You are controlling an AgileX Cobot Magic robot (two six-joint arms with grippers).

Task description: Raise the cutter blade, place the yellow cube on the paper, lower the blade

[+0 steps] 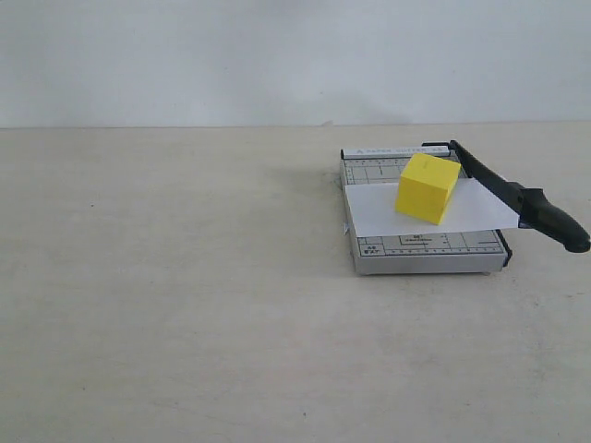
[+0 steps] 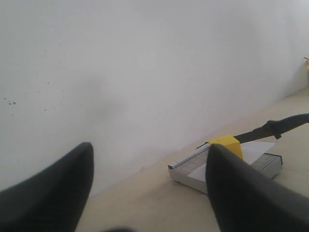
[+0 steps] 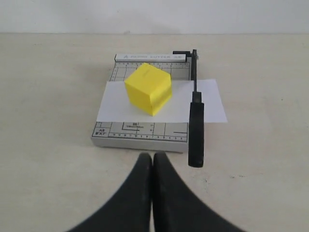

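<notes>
Two of the three steps look done: the yellow cube (image 1: 428, 188) sits on the paper (image 1: 369, 212), which lies across the grey cutter base (image 1: 425, 254) toward the right of the table (image 1: 185, 277). The cutter blade (image 1: 499, 185) runs along the base's right edge over the paper, with its handle (image 1: 554, 226) up in the air. It is still raised.

The left gripper (image 2: 149, 146) is spread wide and empty, well away from the cutter. The right gripper (image 3: 153, 157) has its fingers pressed together, holds nothing, and hangs just in front of the base.

My judgement: this is the last step, lowering the blade. The next move is a push down on the handle, keeping clear of the cube.

The strip at the back of the base seems to read "PAPER CUTTER". The grid labels are too small to read surely.
</notes>
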